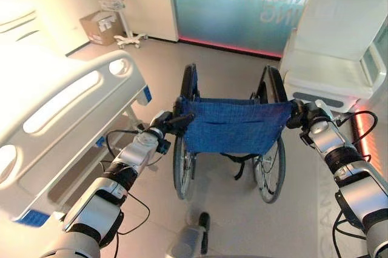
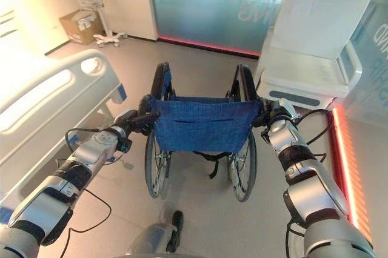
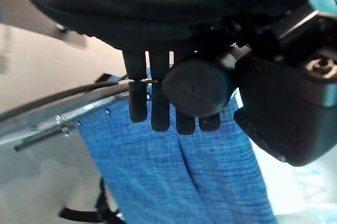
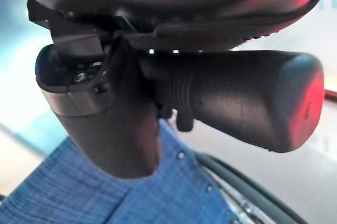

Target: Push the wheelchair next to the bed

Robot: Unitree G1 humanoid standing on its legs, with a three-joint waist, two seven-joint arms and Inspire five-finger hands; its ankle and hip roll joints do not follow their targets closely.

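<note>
The folding wheelchair with a blue woven fabric backrest and chromed spoked wheels (image 1: pixel 233 128) stands on the pale floor (image 1: pixel 291 221) with its back toward the robot, just beside the foot end of the white hospital bed with moulded plastic side rails (image 1: pixel 60 119), which lies to the wheelchair's left with a narrow strip of floor between them. The backrest has a stitched pocket across its width (what it holds, if anything, cannot be made out).

The dark left hand (image 1: pixel 165 123) is at the wheelchair's black left push handle (image 3: pixel 197 87); in the left wrist view its fingers (image 3: pixel 138 103) curl down around the handle's rounded end, with the blue fabric right past them. The left arm reaches forward and slightly inward from beside the bed. The dark right hand (image 2: pixel 271 115) is wrapped around the black ribbed right push handle (image 4: pixel 247 103), whose blunt end sticks out beyond the grip in the right wrist view. The right arm runs nearly straight ahead.

Beyond the wheelchair to its right stands a white padded armchair (image 1: pixel 339 46). Beyond it to the left, well apart, a brown cardboard box (image 1: pixel 100 28) sits against the wall beside a white wheeled stand (image 1: pixel 124 13). A frosted glass partition (image 1: pixel 242 3) runs behind the wheelchair.
</note>
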